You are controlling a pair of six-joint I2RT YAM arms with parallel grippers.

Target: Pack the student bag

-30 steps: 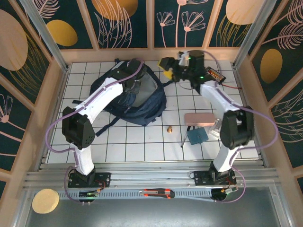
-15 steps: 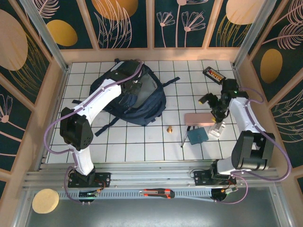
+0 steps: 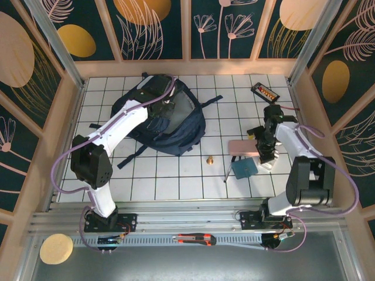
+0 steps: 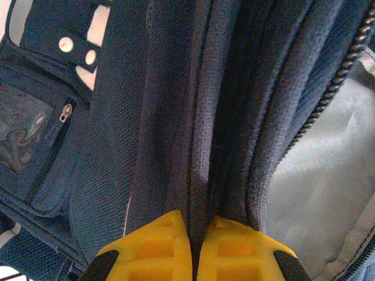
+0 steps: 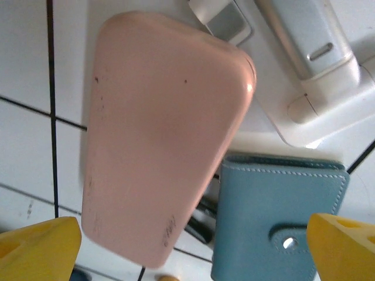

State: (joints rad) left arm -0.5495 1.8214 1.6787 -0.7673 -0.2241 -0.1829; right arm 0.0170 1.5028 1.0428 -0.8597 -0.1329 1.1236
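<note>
Your left gripper (image 4: 194, 234) pinches the student bag (image 3: 190, 134) open; your right gripper (image 5: 190, 244), spread wide, hovers over the unpacked pink case (image 5: 164, 134).

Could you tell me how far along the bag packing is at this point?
Done: the student bag lies unzipped, its grey lining showing; nothing visibly packed. In hand: the left gripper pinches the bag's rim, while the right gripper hangs open over the pink case and blue wallet. Left: those, the white device and the small brass piece.
</note>
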